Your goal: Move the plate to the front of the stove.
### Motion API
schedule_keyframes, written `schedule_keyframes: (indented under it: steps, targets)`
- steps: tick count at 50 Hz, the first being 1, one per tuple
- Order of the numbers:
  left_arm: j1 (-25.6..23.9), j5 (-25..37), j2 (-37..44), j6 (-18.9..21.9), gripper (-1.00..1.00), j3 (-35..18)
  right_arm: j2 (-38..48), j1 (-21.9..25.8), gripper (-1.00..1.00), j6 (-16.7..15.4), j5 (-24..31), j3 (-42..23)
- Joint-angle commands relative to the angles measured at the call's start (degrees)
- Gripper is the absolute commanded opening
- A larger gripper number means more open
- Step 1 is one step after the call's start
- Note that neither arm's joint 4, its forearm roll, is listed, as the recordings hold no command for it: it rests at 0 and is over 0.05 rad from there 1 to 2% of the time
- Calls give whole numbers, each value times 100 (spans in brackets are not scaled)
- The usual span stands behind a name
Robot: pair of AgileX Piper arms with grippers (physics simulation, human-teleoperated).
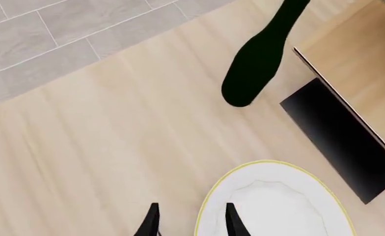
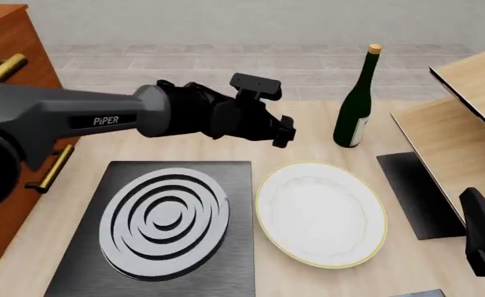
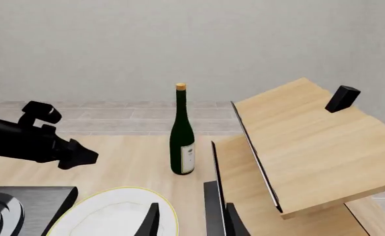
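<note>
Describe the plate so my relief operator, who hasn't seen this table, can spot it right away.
Find the stove, the dark square slab with silver burner rings at the table's near left. The plate lies flat on the wood just right of it, in front of the green wine bottle. It is the only round white thing, edged by a thin yellow rim.

White gold-rimmed plate [image 2: 321, 213], grey silver-ringed stove [image 2: 168, 229], green bottle [image 2: 354, 105]

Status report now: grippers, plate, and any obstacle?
Left gripper open above plate, empty. Right gripper open, empty. Plate on table beside stove. Bottle stands behind plate.
</note>
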Motion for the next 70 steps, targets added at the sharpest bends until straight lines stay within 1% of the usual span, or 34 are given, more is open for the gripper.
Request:
schedule_keyframes:
  steps: [1,8,18,27,46,61,66,70]
  targets:
    - [9,205,513,71,100,-363,1,0,100,0,0,0]
    - [-19,337,817,73,100,-545,2,0,100,0,0,0]
    - [-196,313,860,26,100,-424,1,-1,100,1,0,0]
    - [-222,286,932,18,100,-414,0,0,100,1,0,0]
    - [-201,522,1303,142,100,-768,1,0,100,0,0,0]
    - [-325,552,1461,143,100,-810,-1,-1,100,-1,0,0]
    - [-373,525,1485,147,100,-749,-2,1,100,0,0,0]
    - [-349,558,1535,161,100,-825,0,0,100,0,0,0]
